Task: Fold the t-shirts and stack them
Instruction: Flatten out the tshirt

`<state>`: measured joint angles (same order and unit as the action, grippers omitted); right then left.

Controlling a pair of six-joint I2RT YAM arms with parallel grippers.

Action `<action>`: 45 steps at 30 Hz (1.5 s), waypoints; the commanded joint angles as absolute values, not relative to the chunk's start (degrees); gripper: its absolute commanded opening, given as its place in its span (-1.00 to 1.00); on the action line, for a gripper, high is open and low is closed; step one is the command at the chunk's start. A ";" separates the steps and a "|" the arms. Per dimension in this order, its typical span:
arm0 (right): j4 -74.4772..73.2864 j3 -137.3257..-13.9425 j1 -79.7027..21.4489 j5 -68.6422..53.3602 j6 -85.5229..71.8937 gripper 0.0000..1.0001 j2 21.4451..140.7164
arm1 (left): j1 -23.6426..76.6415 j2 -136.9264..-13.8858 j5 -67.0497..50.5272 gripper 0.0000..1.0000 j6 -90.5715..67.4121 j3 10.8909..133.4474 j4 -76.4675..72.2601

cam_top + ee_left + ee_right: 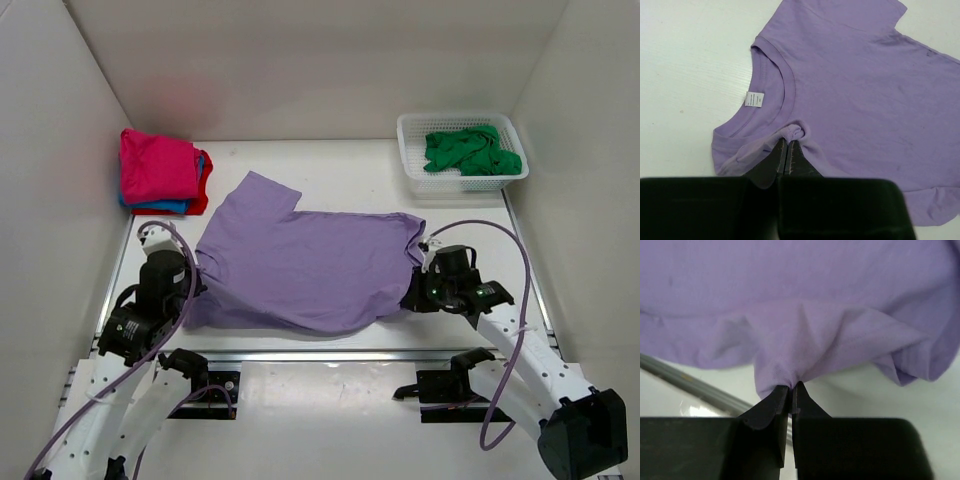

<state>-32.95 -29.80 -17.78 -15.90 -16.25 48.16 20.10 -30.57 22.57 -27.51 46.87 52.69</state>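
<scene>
Upper left in the top view lies a folded magenta t-shirt [155, 165]. The left gripper [788, 142] pinches the lilac t-shirt [310, 265], spread mid-frame, beside its collar. The right gripper [791, 386] pinches its opposite edge. Upper right, a green t-shirt [470, 150] lies in the basket [460, 120].

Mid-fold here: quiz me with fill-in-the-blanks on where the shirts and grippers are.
The left gripper is shut on the lilac t-shirt beside its ____.
The right gripper pinches that shirt's bottom ____.
The green t-shirt lies ____ the white basket.
The magenta t-shirt sits on ____ of the folded stack.
Missing words: collar; hem; inside; top.
</scene>
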 commanded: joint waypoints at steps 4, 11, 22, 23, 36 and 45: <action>-37.08 -32.60 -19.26 -18.01 -22.67 -0.99 47.90 | 19.78 -34.01 22.94 -1.00 -27.42 49.21 49.48; -47.08 -36.20 -14.16 -19.42 -23.29 -1.00 41.05 | 20.56 -33.67 25.22 -1.00 -26.37 51.59 50.54; -63.62 -40.87 -10.12 -21.34 -20.83 -1.00 35.43 | 19.43 -31.47 26.02 -1.00 -27.77 55.19 56.07; -64.15 -40.87 -9.67 -21.62 -20.83 -0.99 35.33 | 19.68 -31.29 26.28 -1.00 -28.12 55.02 56.51; -76.73 -38.50 -19.48 -25.68 -26.35 -1.00 31.64 | 17.40 -29.97 25.22 -1.00 -29.97 56.07 62.58; -75.06 -35.16 -4.42 -31.71 -11.97 -0.99 36.56 | 16.43 -33.13 23.38 -1.00 -29.54 54.67 56.35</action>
<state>-75.55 -37.15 -12.10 -26.94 -20.67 34.52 16.99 -31.40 24.23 -29.56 53.84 60.58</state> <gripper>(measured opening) 0.022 0.030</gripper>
